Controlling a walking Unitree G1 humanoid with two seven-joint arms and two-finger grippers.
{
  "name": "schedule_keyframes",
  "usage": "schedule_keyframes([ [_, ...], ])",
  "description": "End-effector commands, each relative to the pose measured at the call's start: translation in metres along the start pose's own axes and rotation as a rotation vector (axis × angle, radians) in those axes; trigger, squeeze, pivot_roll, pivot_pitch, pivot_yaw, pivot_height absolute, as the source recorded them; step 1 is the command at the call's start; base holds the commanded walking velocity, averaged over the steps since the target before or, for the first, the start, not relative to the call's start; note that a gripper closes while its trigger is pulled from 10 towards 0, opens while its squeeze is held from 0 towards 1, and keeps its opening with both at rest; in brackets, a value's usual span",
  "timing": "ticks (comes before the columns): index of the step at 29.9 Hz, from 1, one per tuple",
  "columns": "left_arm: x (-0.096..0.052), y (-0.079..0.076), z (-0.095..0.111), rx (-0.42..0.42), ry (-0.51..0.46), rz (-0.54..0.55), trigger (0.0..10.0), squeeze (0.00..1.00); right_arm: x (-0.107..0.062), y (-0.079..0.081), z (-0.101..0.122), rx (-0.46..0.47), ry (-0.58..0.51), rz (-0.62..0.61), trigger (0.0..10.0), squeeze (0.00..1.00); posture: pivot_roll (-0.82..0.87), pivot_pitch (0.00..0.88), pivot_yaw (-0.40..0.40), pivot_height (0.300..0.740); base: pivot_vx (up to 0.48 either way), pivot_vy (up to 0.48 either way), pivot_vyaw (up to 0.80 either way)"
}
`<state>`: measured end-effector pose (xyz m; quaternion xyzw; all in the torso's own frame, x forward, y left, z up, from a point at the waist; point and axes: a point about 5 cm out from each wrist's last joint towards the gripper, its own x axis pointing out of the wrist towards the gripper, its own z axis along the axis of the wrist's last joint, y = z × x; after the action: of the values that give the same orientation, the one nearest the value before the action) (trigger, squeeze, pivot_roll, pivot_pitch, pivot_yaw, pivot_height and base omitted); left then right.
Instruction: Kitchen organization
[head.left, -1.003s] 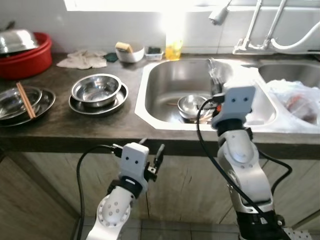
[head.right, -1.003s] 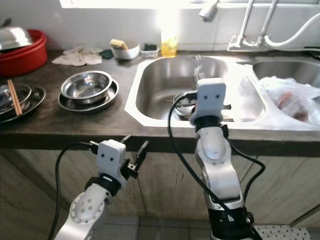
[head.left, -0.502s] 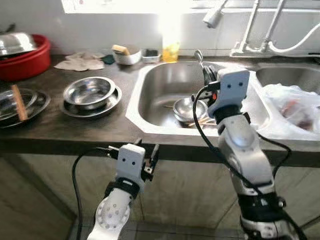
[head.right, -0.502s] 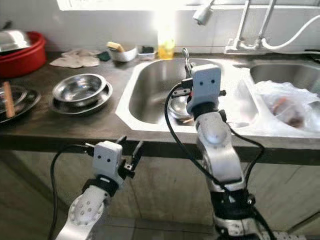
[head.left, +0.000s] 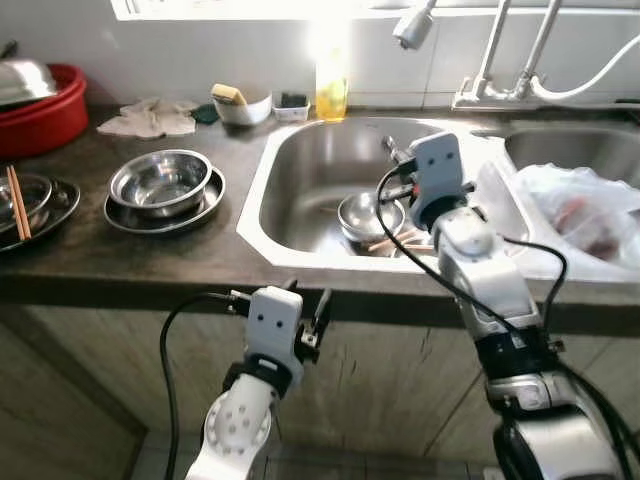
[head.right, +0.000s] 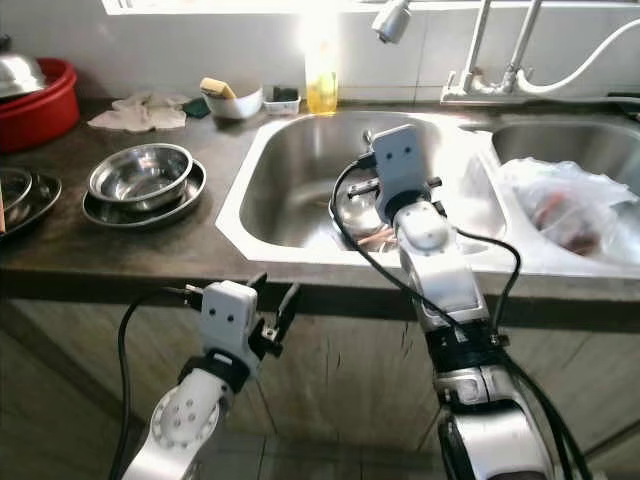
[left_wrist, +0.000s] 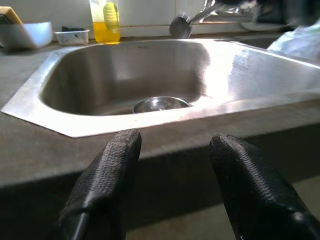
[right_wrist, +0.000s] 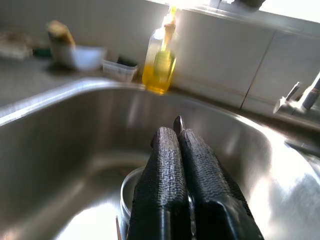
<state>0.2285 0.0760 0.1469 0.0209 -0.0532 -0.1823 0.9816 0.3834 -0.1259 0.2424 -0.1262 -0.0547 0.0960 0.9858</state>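
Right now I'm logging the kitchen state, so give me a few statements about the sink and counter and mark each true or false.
1. The right end effector is shut on a spoon over the sink. True.
2. The left end effector is shut. False: open, below the counter edge.
3. A bowl lies in the sink. True.
4. The soap bottle stands inside the red basin. False: it stands behind the sink.
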Motion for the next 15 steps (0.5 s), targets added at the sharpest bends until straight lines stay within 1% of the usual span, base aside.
schedule_keyframes([
  [1, -0.003, -0.002, 0.003, -0.004, -0.008, -0.005, 10.0, 0.00, 0.004, 0.002, -0.004, -0.003, 0.022, 0.025, 10.0, 0.32, 0.11, 0.114, -0.033, 0.740, 0.000, 0.000, 0.00],
  [2, -0.004, -0.003, 0.003, -0.005, -0.005, -0.004, 10.0, 0.00, 0.006, 0.002, -0.006, 0.000, 0.036, 0.033, 10.0, 0.96, 0.12, 0.115, -0.036, 0.740, 0.000, 0.000, 0.00],
  [3, -0.004, -0.003, 0.003, -0.005, -0.005, -0.004, 10.0, 0.00, 0.006, 0.002, -0.006, 0.000, 0.036, 0.033, 10.0, 0.96, 0.12, 0.115, -0.036, 0.740, 0.000, 0.000, 0.00],
  [4, -0.004, -0.004, 0.003, -0.004, -0.002, -0.004, 10.0, 0.00, 0.007, 0.002, -0.007, 0.004, 0.039, 0.033, 10.0, 1.00, 0.12, 0.115, -0.036, 0.740, 0.000, 0.000, 0.00],
  [5, -0.005, -0.004, 0.002, -0.006, 0.004, -0.001, 10.0, 0.00, 0.009, 0.002, -0.008, -0.018, 0.037, 0.030, 10.0, 1.00, 0.12, 0.117, -0.040, 0.740, 0.000, 0.000, 0.00],
  [9, -0.006, -0.004, 0.002, -0.010, 0.009, 0.007, 10.0, 0.00, 0.012, 0.002, -0.006, -0.013, 0.028, 0.039, 10.0, 1.00, 0.12, 0.117, -0.039, 0.740, 0.000, 0.000, 0.00],
  [10, -0.006, -0.004, 0.002, -0.012, 0.011, 0.008, 10.0, 0.00, 0.011, 0.002, -0.003, 0.007, -0.005, 0.025, 10.0, 1.00, 0.12, 0.114, -0.042, 0.740, 0.000, 0.000, 0.00],
  [12, -0.005, -0.003, 0.001, -0.013, 0.012, 0.008, 10.0, 0.00, 0.010, 0.002, -0.001, 0.016, -0.021, 0.015, 10.0, 1.00, 0.12, 0.114, -0.042, 0.740, 0.000, 0.000, 0.00],
  [14, -0.004, -0.003, 0.001, -0.013, 0.019, 0.010, 10.0, 0.00, 0.004, -0.001, 0.005, 0.028, -0.097, -0.026, 10.0, 1.00, 0.12, 0.115, -0.044, 0.740, 0.000, 0.000, 0.00],
  [15, -0.003, -0.003, 0.000, -0.011, 0.027, 0.015, 10.0, 0.00, 0.000, -0.002, 0.008, 0.028, -0.139, -0.031, 10.0, 0.16, 0.12, 0.115, -0.044, 0.740, 0.000, 0.000, 0.00],
])
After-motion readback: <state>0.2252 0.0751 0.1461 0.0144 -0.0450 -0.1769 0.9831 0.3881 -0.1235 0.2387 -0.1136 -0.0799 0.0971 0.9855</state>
